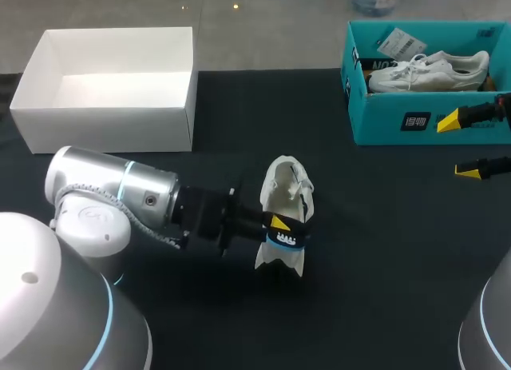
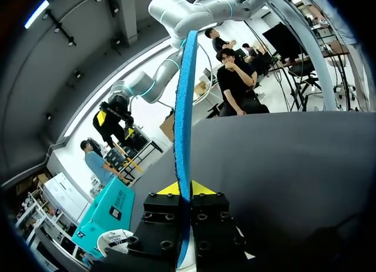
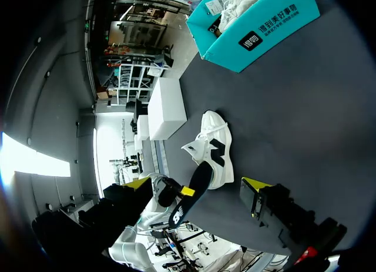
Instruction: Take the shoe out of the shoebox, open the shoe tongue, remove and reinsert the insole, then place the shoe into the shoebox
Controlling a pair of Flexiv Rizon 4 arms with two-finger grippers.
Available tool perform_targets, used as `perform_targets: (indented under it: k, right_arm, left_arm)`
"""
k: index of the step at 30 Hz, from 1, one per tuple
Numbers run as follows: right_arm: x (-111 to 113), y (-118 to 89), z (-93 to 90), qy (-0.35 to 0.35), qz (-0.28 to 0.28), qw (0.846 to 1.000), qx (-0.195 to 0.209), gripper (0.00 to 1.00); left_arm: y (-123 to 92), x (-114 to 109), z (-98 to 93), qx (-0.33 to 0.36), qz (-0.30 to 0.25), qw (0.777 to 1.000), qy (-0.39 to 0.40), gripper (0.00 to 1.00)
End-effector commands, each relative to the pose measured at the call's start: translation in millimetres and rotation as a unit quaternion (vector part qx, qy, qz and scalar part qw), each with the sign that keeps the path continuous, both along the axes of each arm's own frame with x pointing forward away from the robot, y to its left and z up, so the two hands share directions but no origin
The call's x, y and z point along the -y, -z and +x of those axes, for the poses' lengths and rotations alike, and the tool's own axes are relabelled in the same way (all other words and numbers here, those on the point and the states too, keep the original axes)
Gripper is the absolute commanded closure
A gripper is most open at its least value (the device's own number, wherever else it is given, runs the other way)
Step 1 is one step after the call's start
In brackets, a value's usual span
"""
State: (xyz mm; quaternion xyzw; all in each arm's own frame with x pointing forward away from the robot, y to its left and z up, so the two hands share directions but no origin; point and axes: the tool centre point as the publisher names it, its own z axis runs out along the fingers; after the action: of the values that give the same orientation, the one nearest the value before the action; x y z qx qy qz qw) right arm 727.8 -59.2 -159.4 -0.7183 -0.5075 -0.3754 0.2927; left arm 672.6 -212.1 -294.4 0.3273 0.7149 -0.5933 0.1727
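Gripping the removed insole (image 2: 183,107) edge-up, the left gripper (image 1: 279,224) hovers just beside the unboxed shoe (image 1: 285,186), right gripper (image 1: 461,146) spread empty; reinsertion and boxing remain.

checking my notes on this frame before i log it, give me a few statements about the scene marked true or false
The left hand is shut on the blue insole. True.
The loose shoe sits inside the white box. False: it sits on the dark table, apart from the white box.
The teal shoebox holds a second white shoe. True.
The right hand grips the loose shoe. False: it is open beside the teal shoebox, holding nothing.
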Motion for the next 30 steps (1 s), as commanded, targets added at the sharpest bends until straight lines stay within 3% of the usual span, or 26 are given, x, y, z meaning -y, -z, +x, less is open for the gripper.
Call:
perform_targets:
  k: [1,18,30]
  right_arm:
    - [-1,0,-0.2,0.001,-0.001,1.0,0.0,0.0]
    - [-1,0,-0.2,0.001,-0.001,1.0,0.0,0.0]
    - [-1,0,-0.2,0.001,-0.001,1.0,0.0,0.0]
  left_arm:
    - [3,-1,2.1,0.001,0.005,1.0,-0.004,1.0]
    - [19,16,26.3,-0.004,0.01,0.999,-0.036,1.0]
    - [28,17,33.3,-0.011,0.014,0.998,-0.053,1.0]
